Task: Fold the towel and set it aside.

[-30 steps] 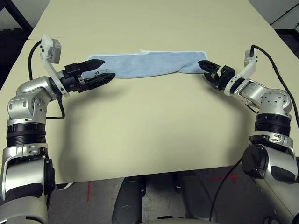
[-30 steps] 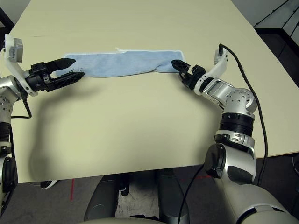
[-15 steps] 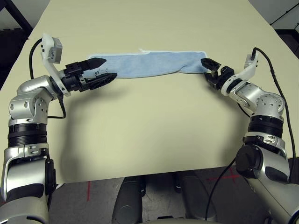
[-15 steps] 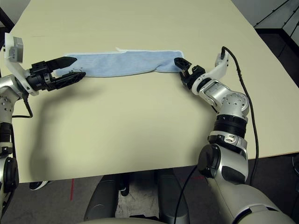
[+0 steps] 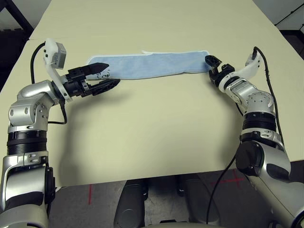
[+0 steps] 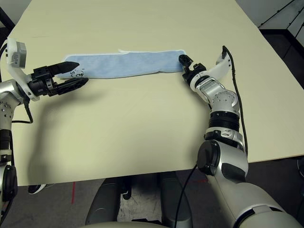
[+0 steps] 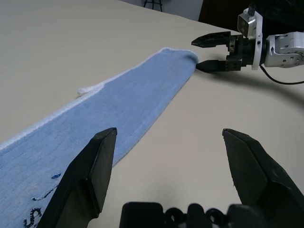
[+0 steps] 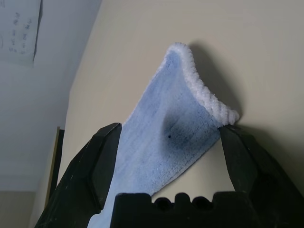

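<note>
- both hands open: left hand (image 5: 105, 77) and right hand (image 5: 212, 65) sat at the towel (image 5: 152, 64) ends
- risk: pinching one layer, so the fold could skew on the desk (image 5: 156, 133)

Inspection of my view finds no legible text. The towel (image 5: 147, 65) carries a small dark emblem with lettering (image 7: 33, 214) at the end nearest my left gripper (image 5: 105, 76); its characters cannot be made out.
</note>
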